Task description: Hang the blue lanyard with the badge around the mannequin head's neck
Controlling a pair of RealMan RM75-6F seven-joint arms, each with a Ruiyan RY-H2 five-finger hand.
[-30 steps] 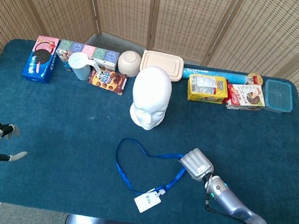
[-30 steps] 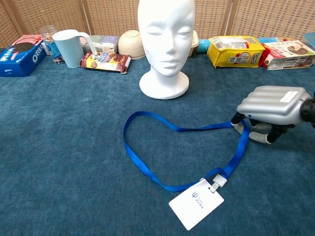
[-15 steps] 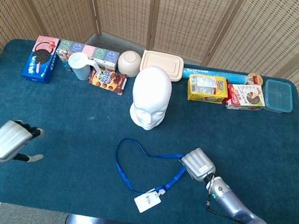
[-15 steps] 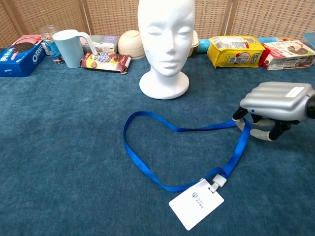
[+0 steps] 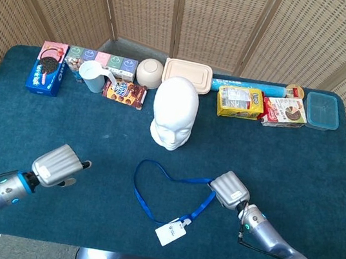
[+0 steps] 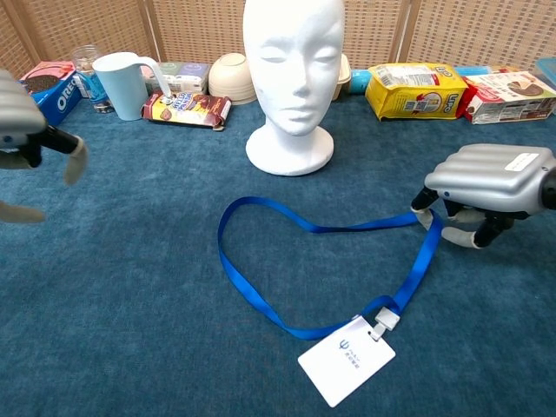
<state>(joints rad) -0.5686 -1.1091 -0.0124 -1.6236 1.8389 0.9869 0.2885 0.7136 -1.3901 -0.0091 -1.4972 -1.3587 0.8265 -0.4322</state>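
Our right hand sits low on the bench, knuckles up, fingers curled down onto the right bend of the lanyard; whether they pinch the strap, we cannot tell. Our left hand hovers over the near left of the bench, fingers apart, holding nothing.

The lanyard lies flat in a loop near the middle, its badge at the near end bearing a small blue logo we cannot read. The mannequin stands upright just beyond the loop, its neck bare.

The bench is covered in dark blue carpet, with woven rattan screens behind it. Along the far edge we see an Oreo box, a pale blue jug, a biscuit packet, a bowl, a beige lidded tub, a yellow snack bag with print too small to read, and a blue tub at the right.
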